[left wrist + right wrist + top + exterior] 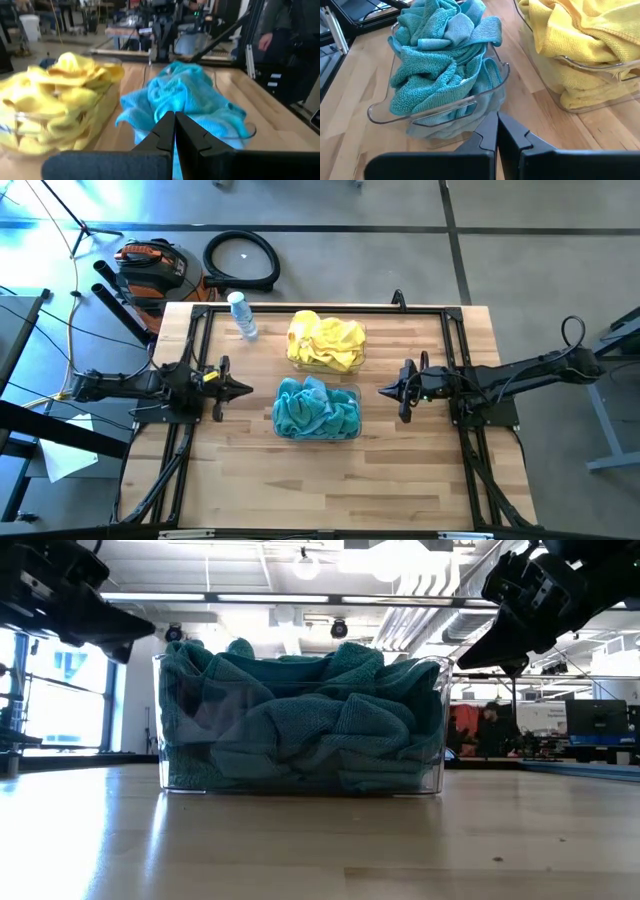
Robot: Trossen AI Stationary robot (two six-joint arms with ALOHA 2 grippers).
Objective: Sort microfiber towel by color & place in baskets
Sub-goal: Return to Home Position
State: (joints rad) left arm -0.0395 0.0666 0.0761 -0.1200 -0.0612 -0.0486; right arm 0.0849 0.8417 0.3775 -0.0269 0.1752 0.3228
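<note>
Microfiber towel (317,412) sorting looks complete: no cloth lies loose on the table (400,480). In my judgement the step in hand is the return of both arms to rest, with nothing left to pick.

- **Left gripper (246,389):** hovers near the left edge, held level and pointing inward. Its fingers are pressed together and hold nothing.
- **Yellow cloths (326,342):** fill the far basket (600,75), near the edge where the water bottle (241,315) stands.
- **Teal cloths (437,60):** fill the middle basket (440,111) at the table's centre, just beside the far one, and are heaped above its rim.
- **Right gripper (381,390):** mirrors the left from the right edge, pointing inward but tilted downward. Its fingers are closed and empty.

The next move calls only for drawing each arm back toward its own edge. Both tips stand apart from the baskets, so I rate the risk of snagging the heaped cloth as low.
</note>
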